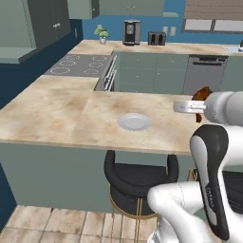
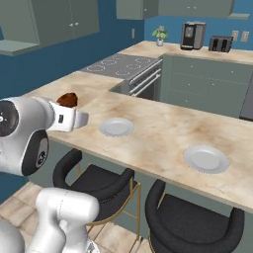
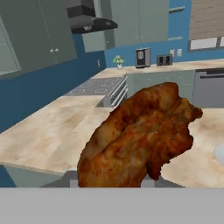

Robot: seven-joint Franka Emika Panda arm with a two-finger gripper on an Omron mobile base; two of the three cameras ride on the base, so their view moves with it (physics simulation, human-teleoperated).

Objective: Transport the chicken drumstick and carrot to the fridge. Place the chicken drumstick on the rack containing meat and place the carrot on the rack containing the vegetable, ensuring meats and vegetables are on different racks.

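Cooktop: at far left in the left base view you see the grey cooktop (image 1: 79, 65) set into the counter, its oven front (image 1: 108, 75) facing the gap beside it.
Plant: a small potted plant (image 1: 102, 34) stands on the back counter, left of the coffee machine (image 1: 131, 32) and the toaster (image 1: 156, 38).
Near plate: you have one pale plate (image 1: 134, 122) lying flat on the beige counter (image 1: 57, 111), roughly mid-picture, above a black stool (image 1: 137, 182).
Second plate: in the right base view you find another plate (image 2: 206, 158) further right on the same counter, well apart from the first plate (image 2: 116, 127), above a second black stool (image 2: 192, 225).
Chicken drumstick: the reddish-brown chicken drumstick (image 1: 203, 92) shows just past the end of the white arm, lifted off the counter top. In the right base view it peeks out behind the wrist (image 2: 68, 100). In the hand view it sits right in front of the lens (image 3: 140, 135), thick mass up and to the right, lower end down at the fingers.
Gripper: your gripper (image 3: 111, 181) is clamped onto the chicken drumstick; the fingertips are mostly hidden behind the meat, only pale grey bits show at its base.
Dishwasher: at far right in the left base view, a steel dishwasher front (image 1: 204, 73) sits in the back cabinet run.
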